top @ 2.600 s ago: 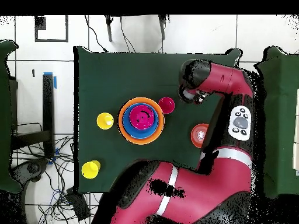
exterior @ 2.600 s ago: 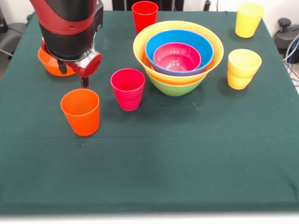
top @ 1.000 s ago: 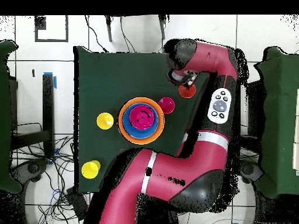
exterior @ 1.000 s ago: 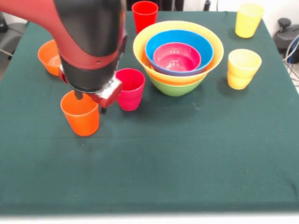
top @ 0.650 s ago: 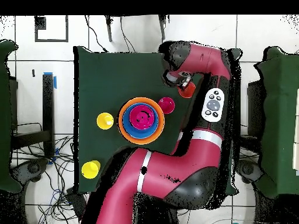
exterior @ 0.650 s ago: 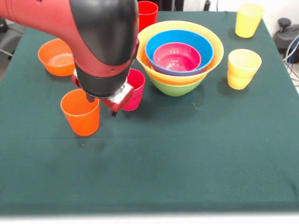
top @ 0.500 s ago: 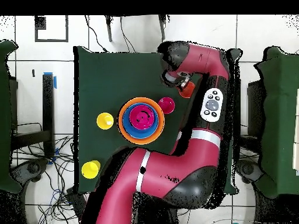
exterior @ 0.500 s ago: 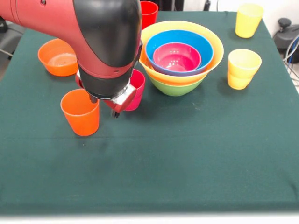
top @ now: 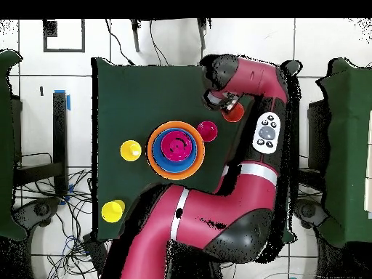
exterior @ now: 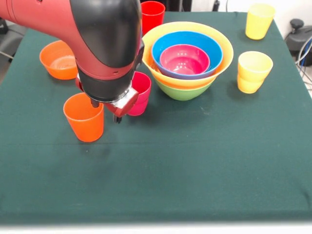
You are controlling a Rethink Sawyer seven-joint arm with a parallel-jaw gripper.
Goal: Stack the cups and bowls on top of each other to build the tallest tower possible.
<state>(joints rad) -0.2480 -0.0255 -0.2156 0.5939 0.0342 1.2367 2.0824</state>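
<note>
We saw the gripper low beside the smooth orange plastic cup; its fingers were spread open.

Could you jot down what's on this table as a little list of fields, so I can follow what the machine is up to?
tower: pink bowl in blue bowl in yellow bowl, on green bowl
loose bowl: orange bowl, apart from the tower
cups: orange cup, pink cup, red cup, two yellow cups
gripper: low between orange cup and pink cup
jaws: open
</note>
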